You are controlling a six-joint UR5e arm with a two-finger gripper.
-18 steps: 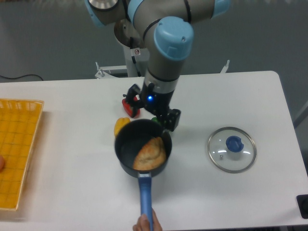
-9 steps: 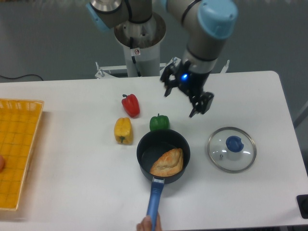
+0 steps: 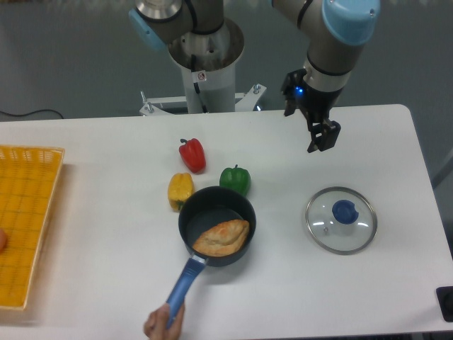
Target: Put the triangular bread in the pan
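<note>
The triangular bread [image 3: 222, 237] lies flat inside the pan [image 3: 207, 213], a small black saucepan near the table's middle front. The pan's blue handle [image 3: 185, 281] points to the lower left. My gripper [image 3: 307, 122] hangs above the back right of the table, well away from the pan and to its upper right. It is open and holds nothing.
A red pepper [image 3: 192, 154], a yellow pepper [image 3: 180, 191] and a green pepper [image 3: 235, 179] stand just behind the pan. A glass lid with a blue knob [image 3: 341, 219] lies to the right. A yellow basket [image 3: 25, 221] sits at the left edge. A human hand [image 3: 162, 326] holds the handle's end.
My gripper has moved away from the pan and swung right toward the table's back. The hand has shifted the pan and turned its handle to the lower left; the bread stays inside.
</note>
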